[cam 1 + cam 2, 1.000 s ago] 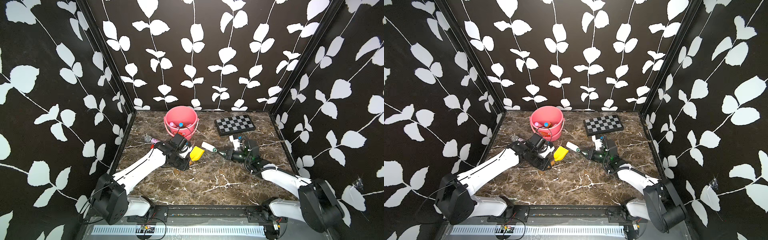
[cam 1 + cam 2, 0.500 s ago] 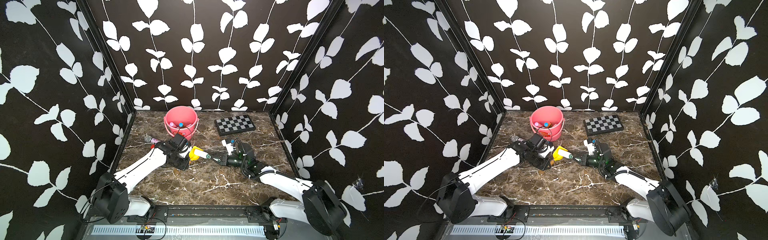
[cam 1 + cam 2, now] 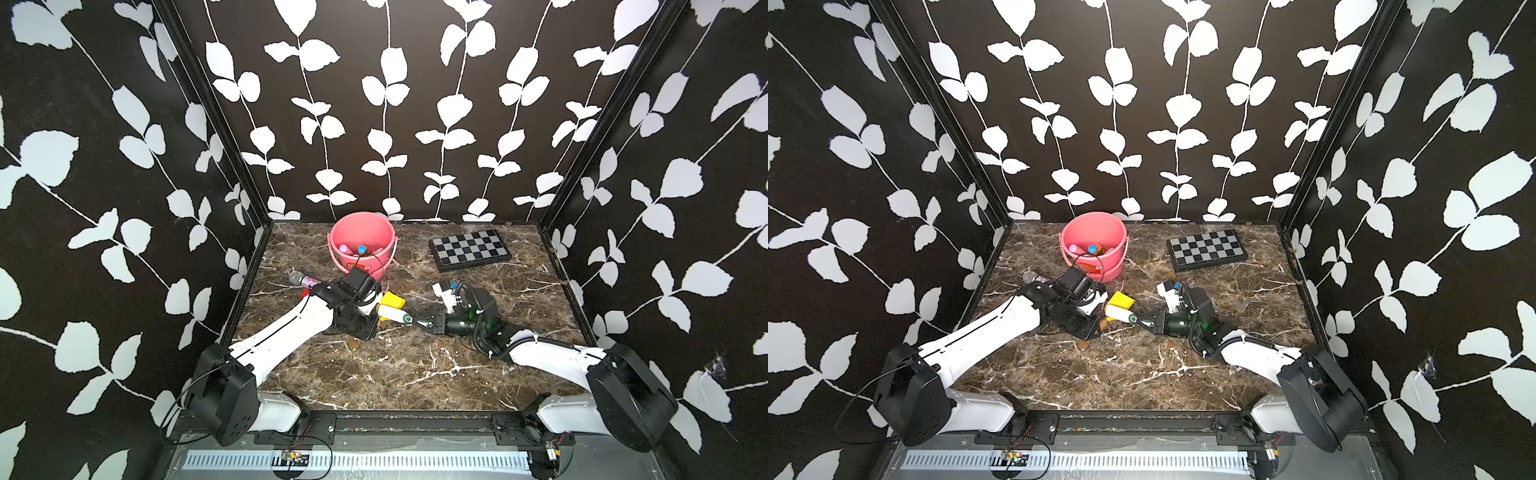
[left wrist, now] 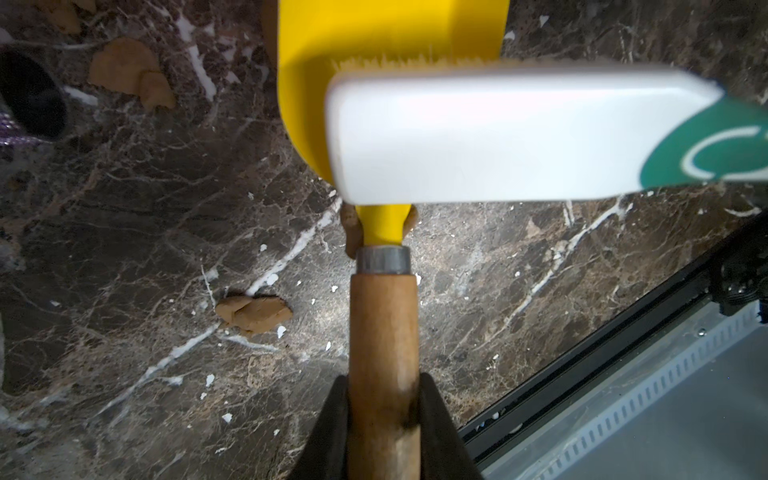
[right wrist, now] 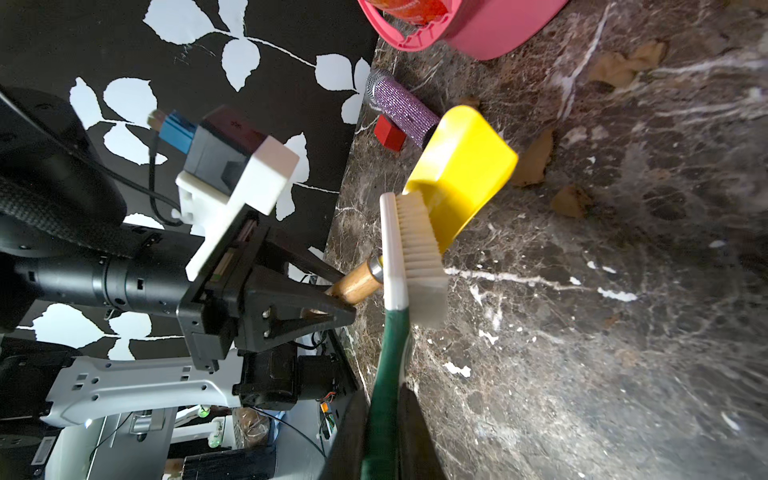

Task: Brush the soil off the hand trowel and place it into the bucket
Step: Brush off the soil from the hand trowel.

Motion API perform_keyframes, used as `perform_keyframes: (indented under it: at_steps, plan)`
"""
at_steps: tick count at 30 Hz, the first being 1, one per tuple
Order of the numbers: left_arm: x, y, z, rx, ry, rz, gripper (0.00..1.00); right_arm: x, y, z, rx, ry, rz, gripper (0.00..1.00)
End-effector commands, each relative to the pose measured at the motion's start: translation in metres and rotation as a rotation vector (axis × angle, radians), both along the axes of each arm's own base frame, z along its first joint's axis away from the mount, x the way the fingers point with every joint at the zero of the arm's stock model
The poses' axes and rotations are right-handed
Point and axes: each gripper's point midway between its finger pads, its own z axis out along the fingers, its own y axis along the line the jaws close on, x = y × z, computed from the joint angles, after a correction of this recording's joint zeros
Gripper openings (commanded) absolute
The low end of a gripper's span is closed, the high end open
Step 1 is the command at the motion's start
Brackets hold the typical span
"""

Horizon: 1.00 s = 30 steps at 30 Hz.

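**A:** What have the jaws got?

**B:** The left gripper (image 4: 384,388) is clamped on the wooden handle of the hand trowel (image 4: 382,316). The right gripper (image 5: 384,401) is closed tight on the green handle of the brush (image 5: 415,245).

**A:** Where is the trowel?

**B:** It is held over the bench (image 3: 415,374), a little left of its middle. Its yellow blade points to the back right, not at the bucket (image 3: 386,259), which stands near the back edge, apart from the blade.

**A:** Which step is this?

**B:** The brushing, I'd say. The brush lies across the blade at its neck end, bristles against the yellow. What shows of the blade looks clean, but the part under the brush is hidden. The soil (image 4: 253,311) lies in lumps on the bench around the trowel. There are two brown bits beside the neck, and I can't tell if they cling to it or lie beneath.

**A:** What does the next move call for?

**B:** Probably a stroke along the blade toward its tip, with the left grip firm so the handle doesn't twist. Once the neck is clear, the brush has to back away. Then the left arm must lift the blade over the bucket's rim before letting go.
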Motion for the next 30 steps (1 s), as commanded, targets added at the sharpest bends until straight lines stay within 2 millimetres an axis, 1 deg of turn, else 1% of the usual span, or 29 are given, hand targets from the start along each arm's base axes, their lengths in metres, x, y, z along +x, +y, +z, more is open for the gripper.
perform_keyframes:
  at_steps: [1,4,6,8,10,12,15,18,22,23,26,30]
  plan:
    - [0.004,-0.007,0.014,-0.048,-0.047,-0.018,0.0,0.028,-0.031,-0.004,-0.052,-0.002,-0.133,0.0]
    - [0.001,-0.008,0.015,-0.062,-0.042,-0.027,0.0,0.043,-0.053,0.001,-0.078,-0.029,-0.201,0.0]
    - [-0.001,-0.005,0.015,-0.054,-0.038,-0.028,0.0,0.047,-0.059,0.012,-0.07,-0.065,-0.216,0.0]
    - [-0.002,0.0,0.013,-0.047,-0.029,-0.022,0.0,0.046,-0.064,0.024,-0.093,-0.124,-0.212,0.0]
    - [-0.002,0.005,0.012,-0.051,-0.01,-0.004,0.0,0.041,-0.071,0.031,-0.188,-0.205,-0.188,0.0]
    - [-0.003,0.009,0.013,-0.078,0.01,0.02,0.0,0.033,-0.077,0.032,-0.312,-0.3,-0.151,0.0]
    - [-0.004,0.012,0.017,-0.139,0.054,0.059,0.0,0.015,-0.081,0.024,-0.538,-0.437,-0.055,0.0]
    - [-0.003,0.018,0.021,-0.22,0.108,0.124,0.0,-0.002,-0.071,0.017,-0.676,-0.556,0.069,0.0]
    - [0.005,0.028,0.028,-0.343,0.163,0.256,0.0,-0.018,-0.05,0.015,-0.782,-0.708,0.193,0.0]
    - [0.005,0.026,0.032,-0.387,0.181,0.278,0.0,-0.022,-0.043,0.016,-0.802,-0.752,0.226,0.0]
    - [0.007,0.026,0.034,-0.463,0.207,0.371,0.0,-0.041,-0.016,0.019,-0.838,-0.927,0.357,0.0]
    - [0.005,0.012,0.028,-0.617,0.299,0.484,0.0,-0.065,0.03,0.021,-0.78,-1.138,0.514,0.0]
